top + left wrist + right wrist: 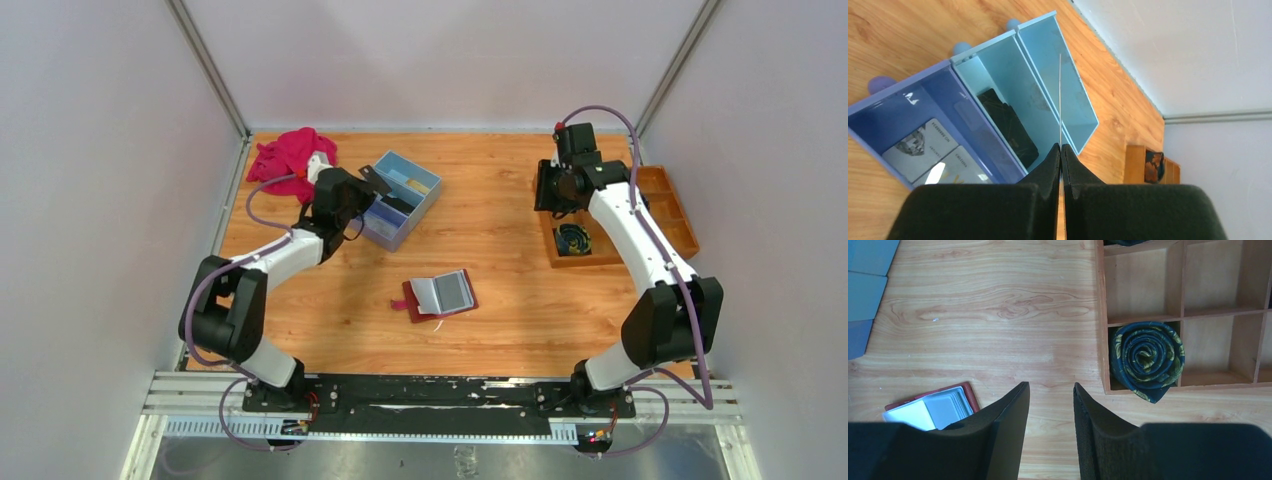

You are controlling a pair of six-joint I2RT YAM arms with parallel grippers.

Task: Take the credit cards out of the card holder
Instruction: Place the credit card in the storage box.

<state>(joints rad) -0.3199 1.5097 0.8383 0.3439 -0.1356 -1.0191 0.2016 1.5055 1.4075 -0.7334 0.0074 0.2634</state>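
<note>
the left jaws are pinched closed on one thin credit card (1060, 100), held nearly flat above the blue three-compartment box (998, 75), apparently so it can drop into a compartment. it hangs over the divider between the middle and far compartments, and i cannot tell which one it is meant for. the card holder (442, 294) lies open on the tabletop (500, 330) between the arms, pockets up, likely for further draws. the right jaws stand open on nothing beside the wooden tray (1100, 315), probably to keep clear.

counted:
- one card gripped
- two pale cards (923, 147) in the dark-blue compartment
- one dark card (1010, 127) in the middle compartment
- three rolled ties (1147, 357)
- cards in the holder: too small to count
</note>
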